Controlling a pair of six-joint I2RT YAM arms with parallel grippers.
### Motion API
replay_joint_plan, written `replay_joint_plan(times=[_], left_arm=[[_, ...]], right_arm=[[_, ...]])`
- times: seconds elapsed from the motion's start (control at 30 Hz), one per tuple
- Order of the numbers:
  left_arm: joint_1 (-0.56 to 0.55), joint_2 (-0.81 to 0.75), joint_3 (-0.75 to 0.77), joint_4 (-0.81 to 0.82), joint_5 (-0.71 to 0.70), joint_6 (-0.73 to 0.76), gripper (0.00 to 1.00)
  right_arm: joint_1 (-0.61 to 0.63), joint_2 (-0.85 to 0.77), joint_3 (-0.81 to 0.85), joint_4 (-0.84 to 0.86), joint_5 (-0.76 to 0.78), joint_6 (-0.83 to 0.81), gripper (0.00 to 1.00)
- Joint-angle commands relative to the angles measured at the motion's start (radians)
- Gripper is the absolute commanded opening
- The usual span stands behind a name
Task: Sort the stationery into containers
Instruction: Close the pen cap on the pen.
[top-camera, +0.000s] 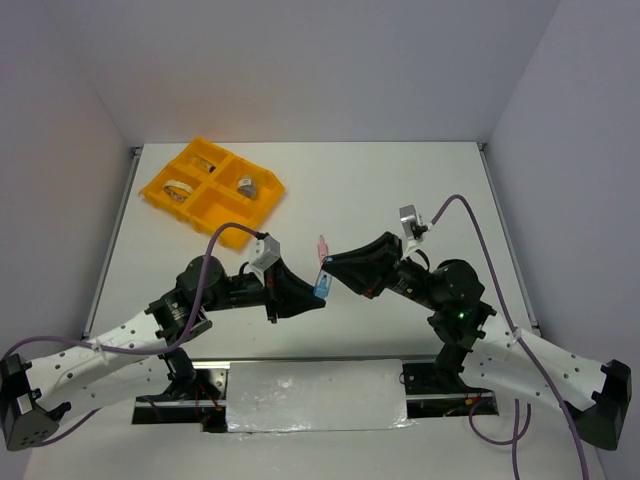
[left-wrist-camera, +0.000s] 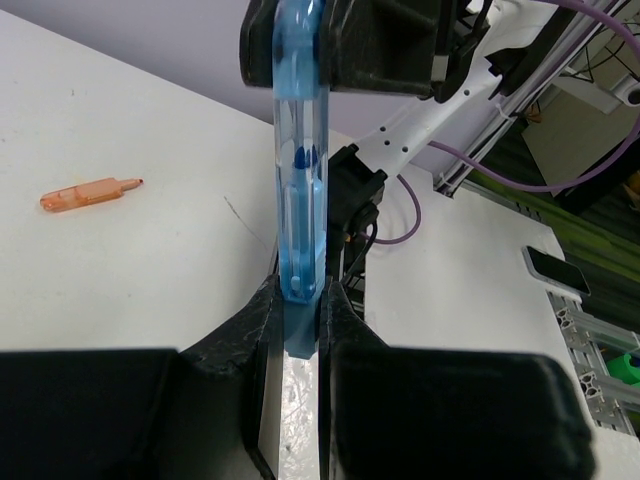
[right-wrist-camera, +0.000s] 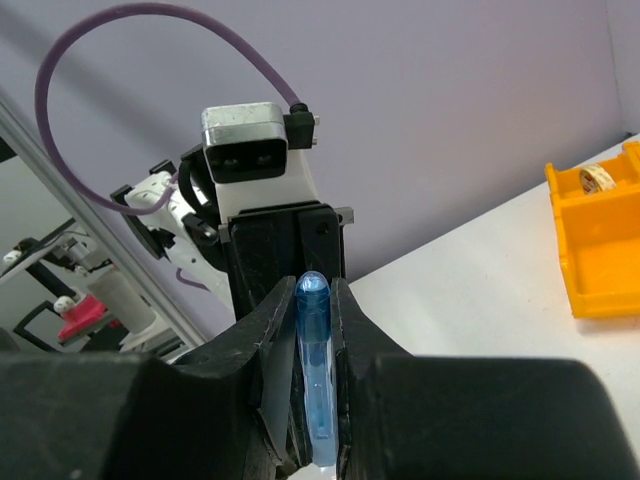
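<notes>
1. The left fingers (left-wrist-camera: 335, 315) are closed on the near end of the blue piece (left-wrist-camera: 298, 200). It stands upright between them in the left wrist view.
2. The right fingers (right-wrist-camera: 345, 310) are closed on the other end of that piece. Its rounded tip shows between them in the right wrist view.
3. The blue piece hangs above the near middle of the desk (top-camera: 400, 190), clear of the surface. It spans the gap where the two arms meet tip to tip.
4. An orange piece (left-wrist-camera: 88, 193) lies flat on the desk, apart from both pairs of fingers. It is off to the left in the left wrist view.
5. The tray (top-camera: 160, 190) sits at the far left of the desk, turned at an angle to the desk edges and well apart from the arms.
6. A tape ring (top-camera: 179, 189) lies in the tray's left compartment, and a jar (top-camera: 246, 186) in its right one.
</notes>
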Motion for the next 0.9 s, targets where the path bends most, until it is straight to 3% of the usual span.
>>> replay_joint_plan(times=[0.0,0.87], left_arm=[[0.005,-0.012,0.005,0.073,-0.051,-0.001,0.0],[0.005,-0.039,0.05,0.052,-0.123,0.022,0.0]], right_arm=[[0.015,-0.004,-0.017,0.092,-0.041,0.024,0.0],[0.077,0.062,-0.152,0.213,-0.064,0.022,0.0]])
